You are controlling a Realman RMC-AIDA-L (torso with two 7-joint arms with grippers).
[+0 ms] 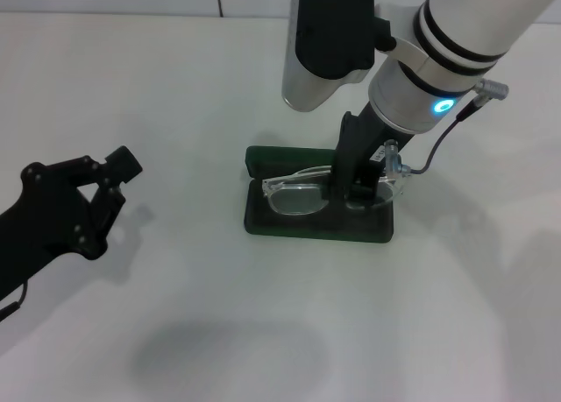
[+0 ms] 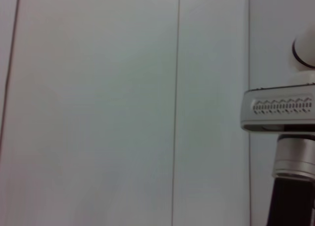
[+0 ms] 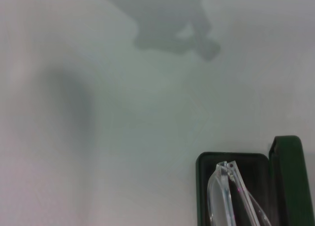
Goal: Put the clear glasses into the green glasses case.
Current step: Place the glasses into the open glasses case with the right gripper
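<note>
The green glasses case lies open at the table's centre, its lid folded back on the far side. The clear glasses are held just above its dark tray, their right end tilted up over the case's edge. My right gripper reaches down to just above the case and is shut on the glasses near the right lens. The right wrist view shows the glasses edge-on over the case, with the lid beside them. My left gripper hovers open and idle far to the left of the case.
A plain white table spreads around the case, with shadows of both arms on it. A white wall edge runs along the back. The left wrist view holds only pale surface and part of the right arm.
</note>
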